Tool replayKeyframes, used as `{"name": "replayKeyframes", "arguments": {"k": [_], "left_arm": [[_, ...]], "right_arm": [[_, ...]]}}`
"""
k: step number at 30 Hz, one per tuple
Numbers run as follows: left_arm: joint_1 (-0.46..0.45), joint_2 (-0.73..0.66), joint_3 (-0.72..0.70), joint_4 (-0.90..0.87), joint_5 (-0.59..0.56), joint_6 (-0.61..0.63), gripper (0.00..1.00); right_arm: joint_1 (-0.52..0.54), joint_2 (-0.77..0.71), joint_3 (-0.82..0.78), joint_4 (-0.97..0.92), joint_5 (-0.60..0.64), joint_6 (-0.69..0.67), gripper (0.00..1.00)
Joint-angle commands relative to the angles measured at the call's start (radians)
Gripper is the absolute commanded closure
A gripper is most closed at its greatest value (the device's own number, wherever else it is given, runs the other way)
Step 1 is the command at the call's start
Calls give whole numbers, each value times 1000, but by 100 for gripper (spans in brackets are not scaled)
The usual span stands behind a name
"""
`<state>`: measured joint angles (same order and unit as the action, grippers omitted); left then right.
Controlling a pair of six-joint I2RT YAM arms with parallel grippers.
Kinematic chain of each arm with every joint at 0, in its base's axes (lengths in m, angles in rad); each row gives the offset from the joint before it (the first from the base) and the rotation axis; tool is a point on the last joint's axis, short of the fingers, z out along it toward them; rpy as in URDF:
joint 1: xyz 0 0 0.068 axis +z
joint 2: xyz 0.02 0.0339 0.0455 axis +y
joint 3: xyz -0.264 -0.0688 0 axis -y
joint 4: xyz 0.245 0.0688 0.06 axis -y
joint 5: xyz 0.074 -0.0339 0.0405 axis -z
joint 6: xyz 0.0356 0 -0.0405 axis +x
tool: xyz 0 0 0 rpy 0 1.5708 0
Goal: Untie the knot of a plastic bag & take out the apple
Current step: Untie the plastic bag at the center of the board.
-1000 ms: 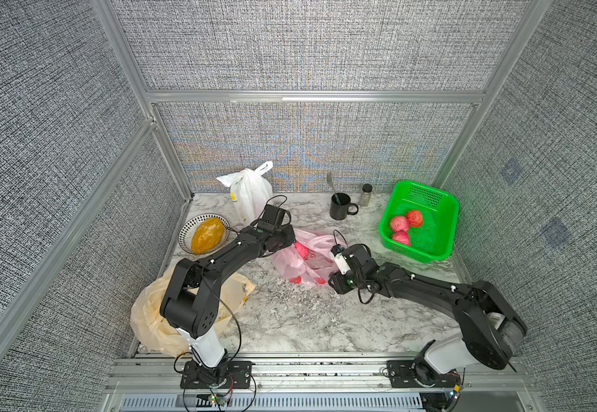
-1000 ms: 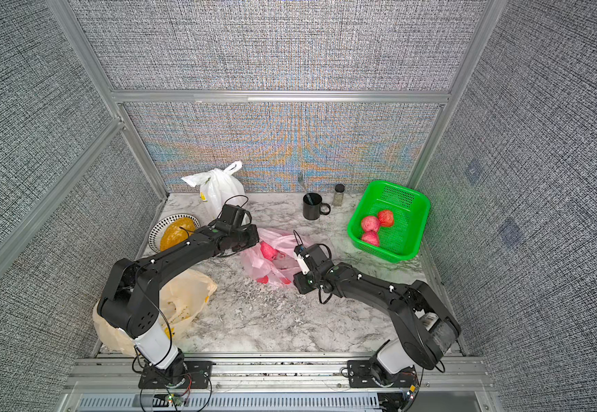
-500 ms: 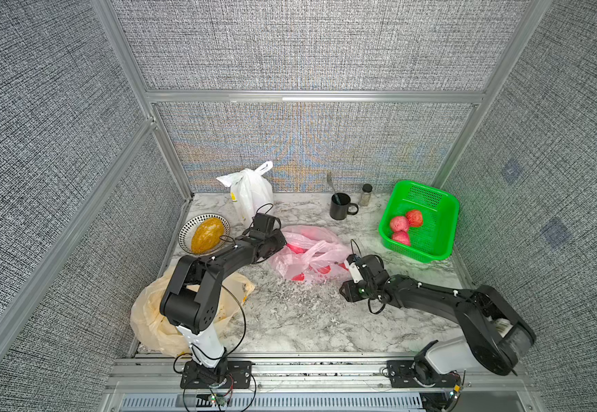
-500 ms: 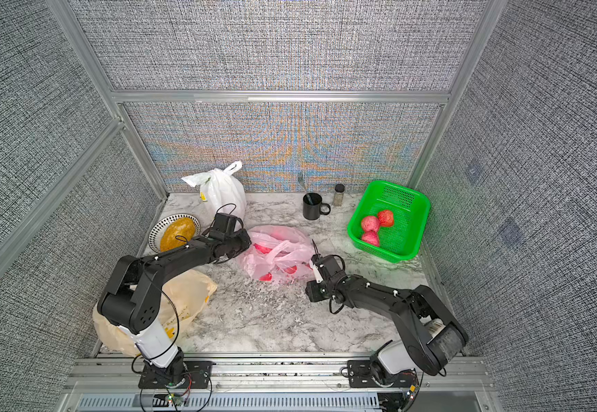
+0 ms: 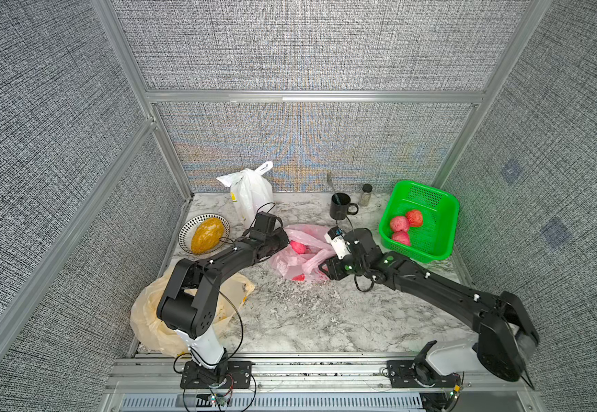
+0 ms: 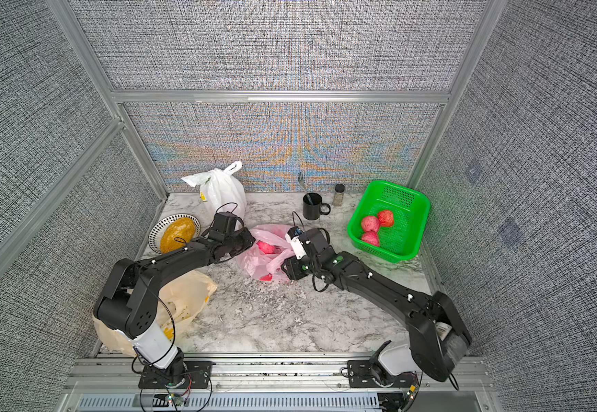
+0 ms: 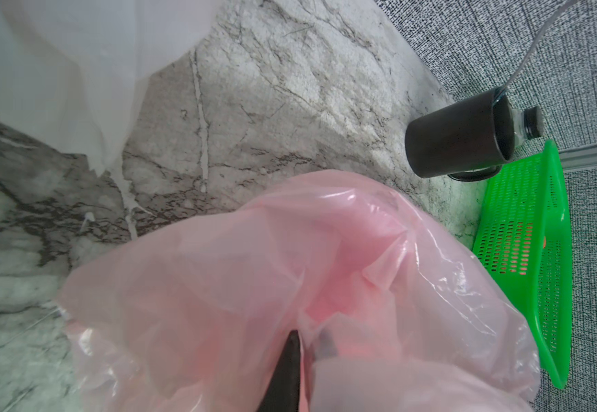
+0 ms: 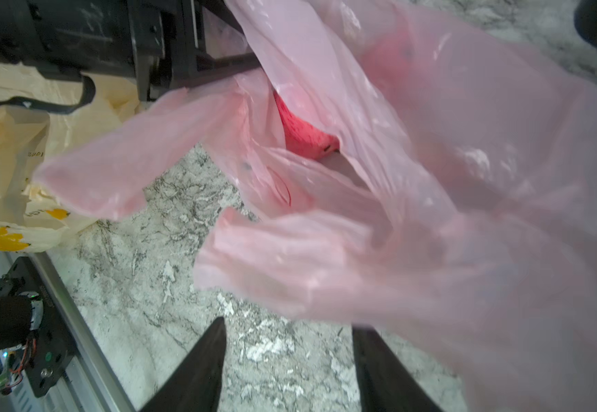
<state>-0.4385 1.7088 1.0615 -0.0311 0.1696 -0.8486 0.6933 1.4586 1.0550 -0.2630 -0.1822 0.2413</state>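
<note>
The pink plastic bag (image 5: 300, 258) (image 6: 266, 262) lies slack in the middle of the marble table. Its handles hang loose and I see no tied knot. Its mouth gapes, and a red apple (image 5: 297, 247) (image 8: 304, 135) shows inside. My left gripper (image 5: 282, 242) (image 7: 307, 339) is at the bag's left edge. Its fingers stand almost together with a fold of pink film pinched between them, and one finger is veiled by the film. At the bag's near right side my right gripper (image 5: 322, 267) (image 8: 288, 331) is open over bare marble. A loose handle lies just ahead of its tips.
A green basket (image 5: 445, 205) with three red apples stands at the right. A black mug (image 5: 339, 207) and a small shaker (image 5: 366, 192) stand at the back, beside a white tied bag (image 5: 250, 192). A bowl (image 5: 187, 228) of yellow food and a yellowish bag (image 5: 147, 314) lie on the left.
Half a second ago both arms had stretched the bag sideways. Since then the right gripper has come back towards the bag, and the film has gone slack with its mouth gaping.
</note>
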Motion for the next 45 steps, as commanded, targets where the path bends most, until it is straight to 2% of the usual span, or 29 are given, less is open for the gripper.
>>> {"name": "replayKeyframes", "arguments": {"k": [1, 5, 7, 13, 20, 27, 37, 45], "left_arm": [[-9, -15, 26, -22, 23, 50, 85], [-12, -29, 34, -51, 26, 76, 84], [-14, -32, 34, -60, 33, 91, 84], [-18, -20, 43, -82, 68, 125, 82], [-20, 9, 62, -113, 99, 156, 78], [-20, 43, 39, -118, 90, 157, 70], [-21, 4, -26, -139, 47, 167, 53], [-40, -57, -63, -161, 25, 196, 49]], "right_arm": [[3, 51, 103, 55, -33, -65, 42], [-8, 166, 226, 43, 22, -95, 42], [-41, 241, 275, 28, 8, -92, 42], [-102, 359, 314, 87, 7, -88, 43], [-163, 410, 296, 108, 162, -73, 44], [-171, 463, 223, 140, 187, -55, 45], [-170, 376, -23, 159, 179, -6, 46], [-97, 169, -245, 82, 145, 88, 46]]}}
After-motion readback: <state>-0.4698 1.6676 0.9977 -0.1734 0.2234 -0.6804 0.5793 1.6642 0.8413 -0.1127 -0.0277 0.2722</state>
